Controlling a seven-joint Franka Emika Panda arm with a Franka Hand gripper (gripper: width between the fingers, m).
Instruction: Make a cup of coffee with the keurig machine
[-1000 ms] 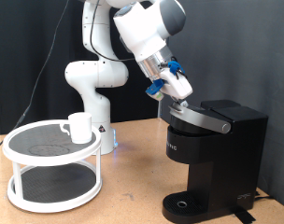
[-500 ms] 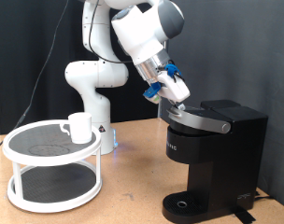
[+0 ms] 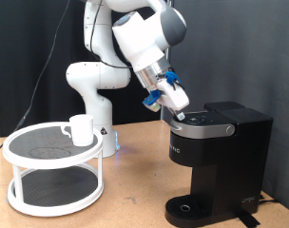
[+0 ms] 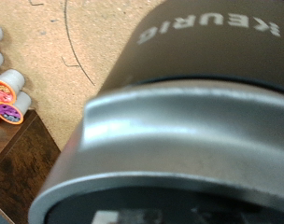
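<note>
The black keurig machine (image 3: 221,161) stands at the exterior view's right, with its round drip tray (image 3: 187,209) at the base. Its hinged lid (image 3: 209,122) lies almost flat. My gripper (image 3: 180,103), with white finger pads, rests against the lid's front edge. The small white cup (image 3: 81,128) stands on the top shelf of a white round rack (image 3: 49,195) at the exterior view's left, far from the gripper. In the wrist view the lid's grey rim (image 4: 179,140) fills the picture with the lettered machine front (image 4: 207,47) beyond it. My fingers do not show there.
The robot's white base stands behind the rack. In the wrist view, a few small white pods with colourful lids (image 4: 7,93) sit on the wooden table beside a dark brown block (image 4: 25,159). A thin cable curves across the table.
The lid was tilted up and has come down almost flat. My gripper has moved down and slightly left with its front edge.
</note>
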